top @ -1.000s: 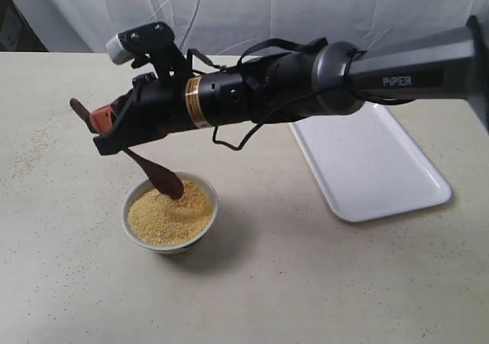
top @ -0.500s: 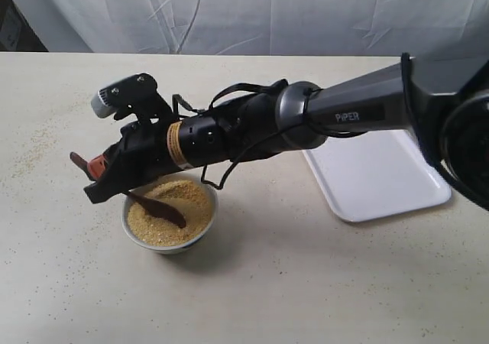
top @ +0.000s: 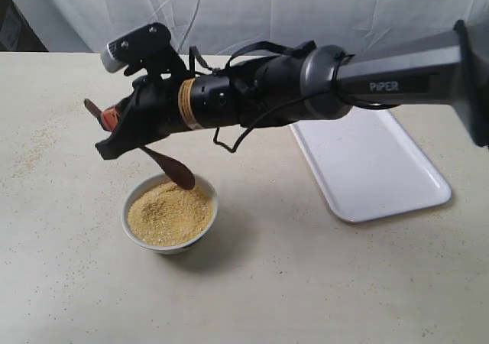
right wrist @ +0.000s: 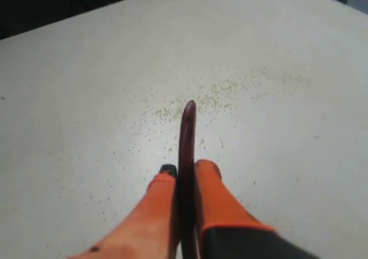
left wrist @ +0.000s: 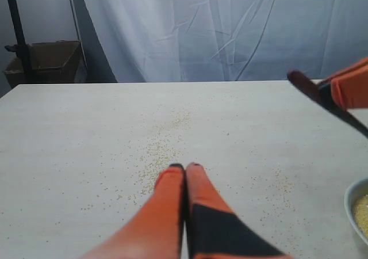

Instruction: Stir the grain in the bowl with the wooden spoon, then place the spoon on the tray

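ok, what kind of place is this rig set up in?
Likely a lab data-collection booth, not a kitchen: wrinkled white sheet backdrop, plain table, cardboard box beside a dark stand.

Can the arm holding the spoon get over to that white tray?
Probably yes. The right pincer grips the wooden spoon, its head up near the rim of the bowl, and nothing visible stands between it and the tray.
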Robot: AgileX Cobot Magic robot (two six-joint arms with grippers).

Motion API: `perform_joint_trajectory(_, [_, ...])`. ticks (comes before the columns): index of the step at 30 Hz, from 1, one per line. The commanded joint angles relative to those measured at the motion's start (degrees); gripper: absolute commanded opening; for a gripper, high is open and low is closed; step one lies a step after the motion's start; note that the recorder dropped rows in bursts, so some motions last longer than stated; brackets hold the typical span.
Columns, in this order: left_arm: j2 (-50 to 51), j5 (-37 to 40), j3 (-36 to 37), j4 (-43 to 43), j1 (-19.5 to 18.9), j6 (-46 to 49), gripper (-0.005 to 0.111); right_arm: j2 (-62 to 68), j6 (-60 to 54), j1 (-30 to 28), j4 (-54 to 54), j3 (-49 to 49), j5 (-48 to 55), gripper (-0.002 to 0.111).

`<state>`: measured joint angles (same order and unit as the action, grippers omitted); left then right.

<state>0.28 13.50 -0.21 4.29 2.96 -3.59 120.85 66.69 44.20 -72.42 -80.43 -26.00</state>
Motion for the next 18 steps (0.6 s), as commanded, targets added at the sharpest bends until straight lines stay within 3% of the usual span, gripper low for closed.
perform_joint_trajectory(1, [-0.28,-0.27,0.21,-0.16,-0.04,-0.19,0.000,3.73,4.05,-0.11,-0.49,0.13,-6.82,-0.001])
perform_joint_trajectory(6, [-0.28,-0.27,0.21,-0.16,-0.04,-0.19,0.000,3.34,4.41,-0.11,-0.49,0.13,-12.32,-0.001])
perform_joint_trajectory(18, [-0.28,-0.27,0.21,-0.16,-0.04,-0.19,0.000,-3.14,-0.07,-0.23,-2.08,0.13,-4.97,-0.001])
